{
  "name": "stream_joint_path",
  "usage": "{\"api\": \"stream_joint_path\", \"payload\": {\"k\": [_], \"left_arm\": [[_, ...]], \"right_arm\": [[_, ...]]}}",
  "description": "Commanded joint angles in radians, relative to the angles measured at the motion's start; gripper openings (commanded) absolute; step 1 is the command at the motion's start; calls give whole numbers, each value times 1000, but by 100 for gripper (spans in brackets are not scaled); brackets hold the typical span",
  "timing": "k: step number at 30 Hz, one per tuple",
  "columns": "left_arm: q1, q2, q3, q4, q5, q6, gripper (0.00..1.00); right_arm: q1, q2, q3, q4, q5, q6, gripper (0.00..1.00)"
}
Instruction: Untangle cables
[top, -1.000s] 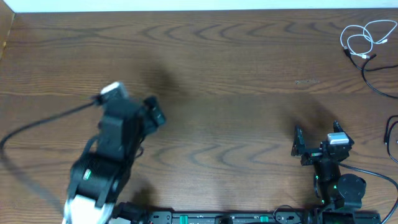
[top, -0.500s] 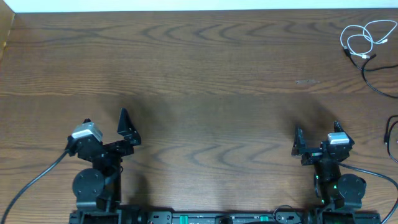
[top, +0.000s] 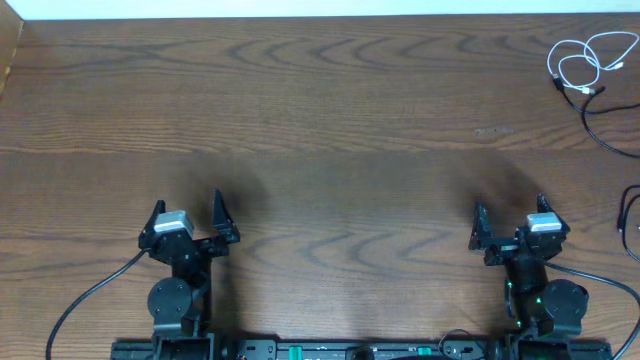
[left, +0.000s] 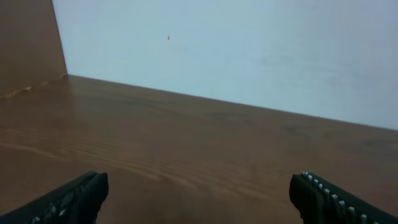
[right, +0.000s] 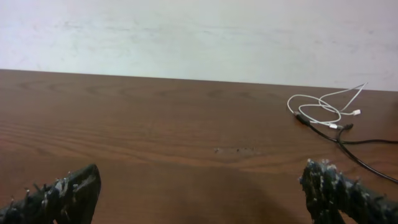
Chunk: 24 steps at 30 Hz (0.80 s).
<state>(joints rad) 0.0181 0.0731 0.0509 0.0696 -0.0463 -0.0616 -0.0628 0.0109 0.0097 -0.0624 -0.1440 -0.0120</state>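
**Left zone.** The left claw (top: 188, 212) is held well up near the front edge of the table (top: 320, 100), on its left side. Its two fingers (left: 68, 199) are spread wide apart, one at each lower corner of the left wrist view, and nothing lies between them. Ahead of this claw the left wrist view shows only bare wood grain, a pale wall (left: 249, 50) behind the far table edge, and a brown side panel (left: 28, 43) at the left.

**Right zone, front.** The right claw (top: 510, 215) sits near the front edge on the right side, level with the left claw. Its jaws are also fully apart and hold nothing. Both fingertips appear at the lower corners of the right wrist view, with bare table between them.

**Right zone, far corner.** The white cable (top: 578, 66) lies on the table in the far right corner, gathered into several small overlapping loops. It is well apart from both claws. The black cable (right: 373, 142) meets the near edge of the white loops and runs from there toward the right table edge. At this resolution it cannot be determined whether the black cable threads through the white loops or only touches them. Neither claw is in contact with either cable.
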Motion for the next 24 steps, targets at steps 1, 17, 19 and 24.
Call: {"api": "stream_joint_path", "payload": {"k": [1,17,19,24], "left_arm": [[5,-38,-48,7,6,24,98],[5,-69,-47,-141,13,31,98],[5,-68,-47,-141,13,31,98],[5,-68,-47,-141,13,31,98]], "right_arm": [[-3,-6,-4,-1,3,-12,99],[-3,-6,-4,-1,3,-12,99],[-3,-6,-4,-1,4,-12,99],[-3,-6,-4,-1,3,-12,99]]}}
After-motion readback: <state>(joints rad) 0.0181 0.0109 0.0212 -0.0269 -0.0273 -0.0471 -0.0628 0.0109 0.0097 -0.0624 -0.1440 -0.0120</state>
